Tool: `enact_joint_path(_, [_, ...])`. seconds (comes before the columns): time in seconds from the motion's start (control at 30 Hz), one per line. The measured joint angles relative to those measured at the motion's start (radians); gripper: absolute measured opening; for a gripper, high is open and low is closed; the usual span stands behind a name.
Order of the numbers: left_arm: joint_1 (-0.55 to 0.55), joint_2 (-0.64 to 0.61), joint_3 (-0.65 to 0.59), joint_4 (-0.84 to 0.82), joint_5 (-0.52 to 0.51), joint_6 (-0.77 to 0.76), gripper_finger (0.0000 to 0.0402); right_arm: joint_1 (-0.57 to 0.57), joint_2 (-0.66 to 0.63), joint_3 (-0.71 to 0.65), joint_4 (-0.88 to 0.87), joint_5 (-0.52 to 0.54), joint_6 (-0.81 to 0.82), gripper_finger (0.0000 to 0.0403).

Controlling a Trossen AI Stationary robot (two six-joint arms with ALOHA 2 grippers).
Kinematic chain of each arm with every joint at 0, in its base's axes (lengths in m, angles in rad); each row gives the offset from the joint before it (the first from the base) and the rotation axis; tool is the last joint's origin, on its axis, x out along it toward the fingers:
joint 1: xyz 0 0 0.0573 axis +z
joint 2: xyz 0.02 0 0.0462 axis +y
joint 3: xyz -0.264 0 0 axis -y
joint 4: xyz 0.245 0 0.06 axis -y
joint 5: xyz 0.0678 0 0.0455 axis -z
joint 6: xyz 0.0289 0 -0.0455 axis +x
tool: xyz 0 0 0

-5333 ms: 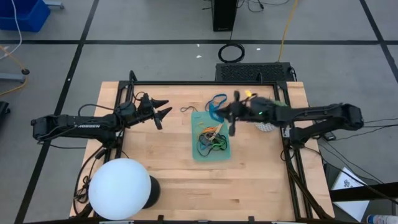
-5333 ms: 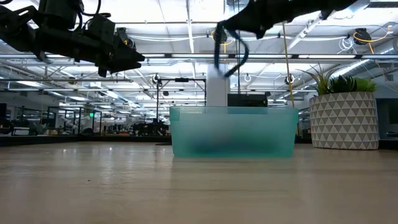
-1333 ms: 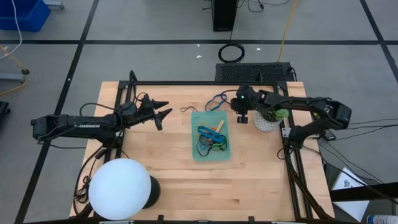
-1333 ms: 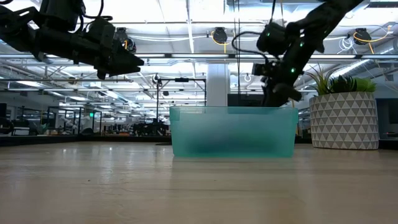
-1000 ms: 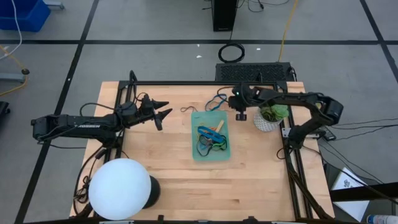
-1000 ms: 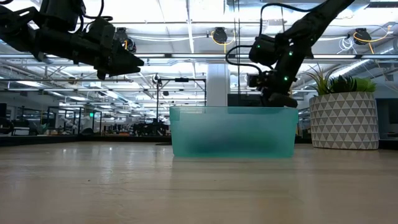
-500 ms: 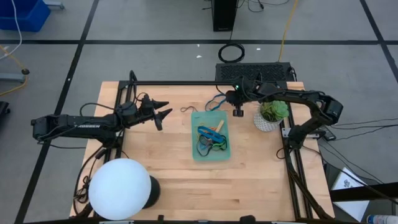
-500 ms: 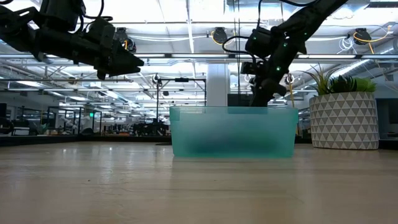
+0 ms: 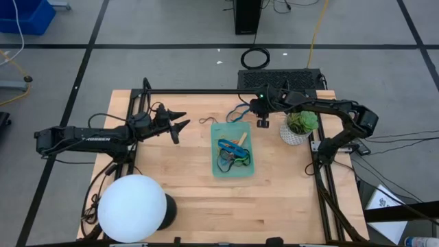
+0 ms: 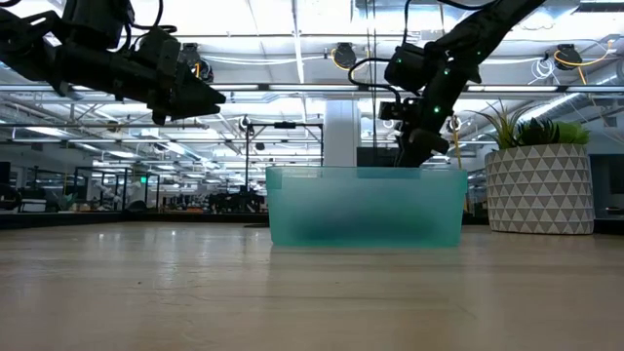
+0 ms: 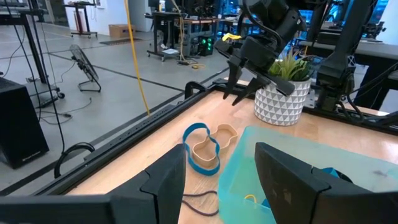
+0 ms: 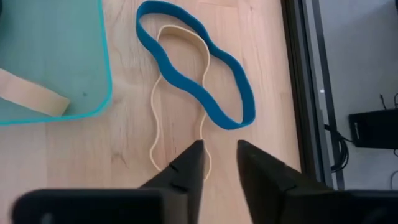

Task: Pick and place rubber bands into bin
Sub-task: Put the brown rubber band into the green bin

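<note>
Directly beneath the right tool [image 12: 219,163], on the bare desk [image 9: 178,185], a blue rubber band [image 12: 198,62] and a thin tan rubber band [image 12: 180,102] are lying overlapped, just outside the far rim of the bin [image 9: 233,168]. That tool's two dark fingers are standing slightly apart with nothing between them, and the tan loop's narrow end is sitting just ahead of their tips. Judged from this, the step in hand is the descent onto one of these loose bands. To do it well, the fingers should be straddling a single strand, ideally where blue crosses tan or on the blue band's thicker edge, and closing only once the tips are touching the wood, since a flat, floppy loop is likely to slip out of a shallow pinch. The right arm is reaching across from its own side, elbow bent near the potted plant [image 9: 300,127], wrist turned so the tool is pointing steeply down. Inside the bin, several coloured rubber bands [image 9: 232,154] are already lying in a tangle. Well away from the right tool, on the far side of the bin, the left tool [image 9: 177,122] is waiting raised above the desk, its fingers spread and empty
</note>
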Motion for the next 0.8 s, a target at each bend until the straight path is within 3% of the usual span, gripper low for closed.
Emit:
enact_joint_path(0.17, [0.0, 0.0, 0.0, 0.0, 0.0, 0.0, 0.02, 0.0, 0.0, 0.0, 0.015, 0.052, -0.026, 0.0157])
enact_joint_path(0.37, [0.0, 0.0, 0.0, 0.0, -0.001, 0.0, 0.02, 0.0, 0.0, 0.0, 0.005, 0.125, 0.06, 0.0186])
enact_joint_path(0.8, [0.0, 0.0, 0.0, 0.0, -0.001, 0.0, 0.02, -0.029, 0.004, 0.0, -0.086, -0.093, -0.027, 0.0187])
